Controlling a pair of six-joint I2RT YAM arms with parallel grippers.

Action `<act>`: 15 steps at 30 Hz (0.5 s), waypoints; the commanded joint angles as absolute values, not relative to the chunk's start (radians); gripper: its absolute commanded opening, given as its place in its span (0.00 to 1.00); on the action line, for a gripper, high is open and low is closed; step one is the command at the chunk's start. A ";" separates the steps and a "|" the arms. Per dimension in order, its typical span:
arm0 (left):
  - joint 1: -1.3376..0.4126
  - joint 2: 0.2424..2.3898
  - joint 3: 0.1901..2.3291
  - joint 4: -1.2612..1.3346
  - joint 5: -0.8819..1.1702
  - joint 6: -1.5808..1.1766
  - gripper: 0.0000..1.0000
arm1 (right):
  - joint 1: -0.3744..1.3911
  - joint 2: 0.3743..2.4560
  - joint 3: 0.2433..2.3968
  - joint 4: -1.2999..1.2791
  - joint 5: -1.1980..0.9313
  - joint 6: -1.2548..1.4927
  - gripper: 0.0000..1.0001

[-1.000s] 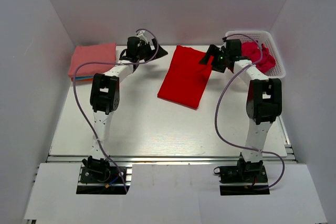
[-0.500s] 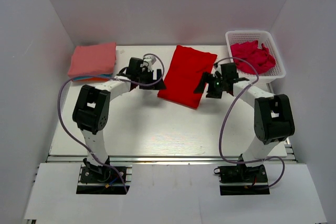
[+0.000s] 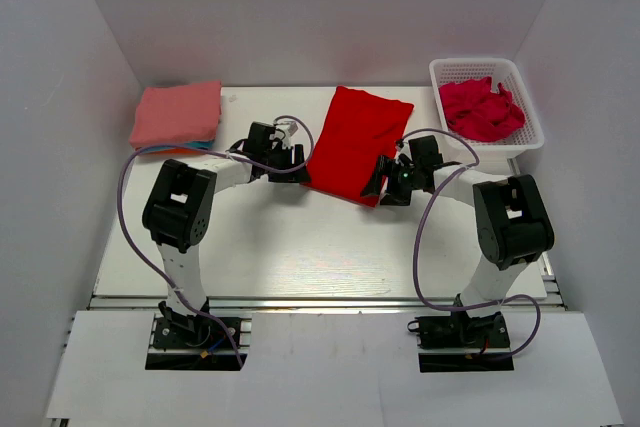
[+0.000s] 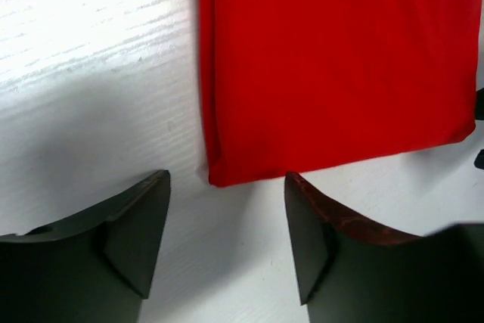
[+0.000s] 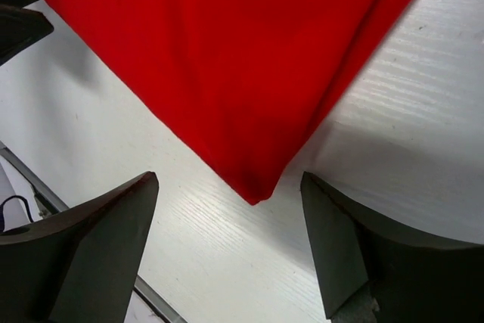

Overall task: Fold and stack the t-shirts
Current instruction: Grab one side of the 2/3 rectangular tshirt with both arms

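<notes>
Two robot arms flank a folded red t-shirt (image 3: 355, 144) on a white tabletop (image 3: 300, 237), jaws spread wide and holding nothing.

The red t-shirt lies flat as a long rectangle, slanted, its far end toward the back wall. The left gripper (image 3: 292, 160) sits at the shirt's near left corner. In its wrist view that corner lies just ahead of the gap between the two dark fingers (image 4: 136, 240). The right gripper (image 3: 385, 179) sits at the shirt's near right corner, which points into the gap between its own fingers (image 5: 98, 247). Whether either gripper touches the cloth cannot be told. Well to the shirt's left rests a folded stack (image 3: 178, 113), salmon-pink on top with teal and orange edges beneath. To the shirt's right stands a white lattice basket (image 3: 530, 97) holding crumpled crimson-pink shirts (image 3: 482, 109).
</notes>
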State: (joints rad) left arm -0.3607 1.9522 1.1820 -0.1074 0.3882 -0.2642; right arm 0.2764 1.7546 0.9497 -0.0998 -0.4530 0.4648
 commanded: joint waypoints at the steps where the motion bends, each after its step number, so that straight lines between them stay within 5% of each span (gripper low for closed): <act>1: -0.374 1.987 1.198 -0.104 0.403 -0.262 0.70 | 0.284 1.792 0.936 -0.077 -0.442 0.480 0.81; 10: -0.393 2.006 1.172 -0.065 0.433 -0.272 0.30 | 0.293 1.821 0.923 -0.051 -0.451 0.486 0.29; 12: -0.393 2.006 1.172 -0.077 0.452 -0.281 0.06 | 0.296 1.810 0.916 -0.058 -0.454 0.477 0.05; 15: -0.393 1.955 1.154 -0.089 0.485 -0.281 0.00 | 0.298 1.784 0.910 -0.086 -0.457 0.465 0.00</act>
State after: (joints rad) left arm -0.3851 2.0014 1.1847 -0.0555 0.4381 -0.2821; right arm 0.2874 1.8091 0.9257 -0.0517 -0.4526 0.4885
